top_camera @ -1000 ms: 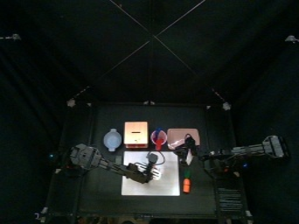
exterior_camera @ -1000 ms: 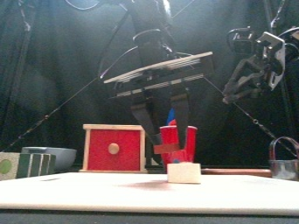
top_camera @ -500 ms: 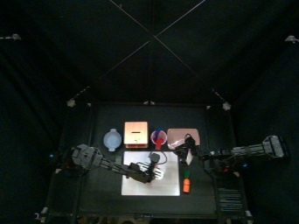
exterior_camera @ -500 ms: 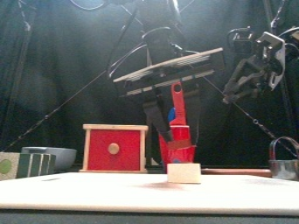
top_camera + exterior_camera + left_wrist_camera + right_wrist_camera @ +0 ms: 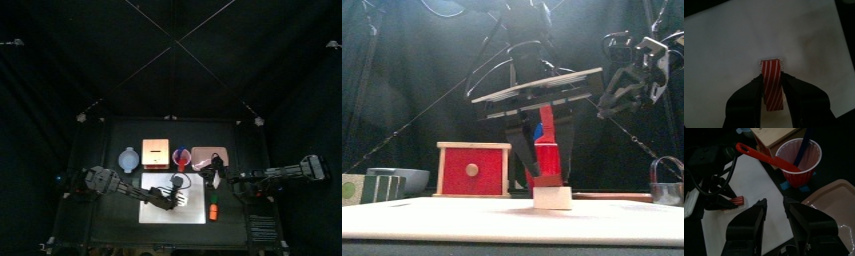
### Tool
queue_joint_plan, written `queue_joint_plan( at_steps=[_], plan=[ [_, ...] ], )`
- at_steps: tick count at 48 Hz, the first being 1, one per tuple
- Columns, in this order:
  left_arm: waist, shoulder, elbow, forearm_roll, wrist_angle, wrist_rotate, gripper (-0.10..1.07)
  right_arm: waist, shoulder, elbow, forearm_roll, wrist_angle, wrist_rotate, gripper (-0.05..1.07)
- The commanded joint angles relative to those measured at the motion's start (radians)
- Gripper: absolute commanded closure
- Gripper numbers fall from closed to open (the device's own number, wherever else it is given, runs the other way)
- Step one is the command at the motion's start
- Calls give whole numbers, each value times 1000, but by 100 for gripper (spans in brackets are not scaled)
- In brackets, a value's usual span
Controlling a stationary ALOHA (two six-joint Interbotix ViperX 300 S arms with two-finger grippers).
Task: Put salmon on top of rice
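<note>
Salmon (image 5: pixel 771 84), gripped by the left pincer (image 5: pixel 773 100), has lowered onto the rice (image 5: pixel 551 197); release remains. Right pincer (image 5: pixel 773 210) hangs open.

Bare white mat (image 5: pixel 171 212) around rice (image 5: pixel 551 197).

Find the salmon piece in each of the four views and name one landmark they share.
Top view: salmon a faint speck under the left gripper, on the white board.
Front view: salmon centre, flat, directly above the rice block.
Left wrist view: salmon centre, striped, between the jaws.
Right wrist view: salmon at left-centre.
Shared landmark: the white board.
</note>
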Motion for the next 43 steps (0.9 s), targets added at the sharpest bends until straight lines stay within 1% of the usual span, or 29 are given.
queue_joint_plan(
  at_steps=[1,19,26,32,40,43],
  plan=[
    [3,-14,-28,-5,-9,0,33,2,-6,-9,0,0,-2,30],
    [3,-11,-26,-3,-14,0,32,2,-8,-11,9,0,-2,30],
    [0,-18,-25,-2,-12,2,30,2,-8,-12,9,0,-2,30],
    [-3,-23,-23,6,-12,2,23,2,-8,-12,9,0,-2,30],
    [-5,-35,-25,23,-5,0,9,2,-8,-11,9,0,-2,30],
    [-6,-40,-28,26,-2,2,5,2,-9,-11,9,0,-2,30]
  ],
)
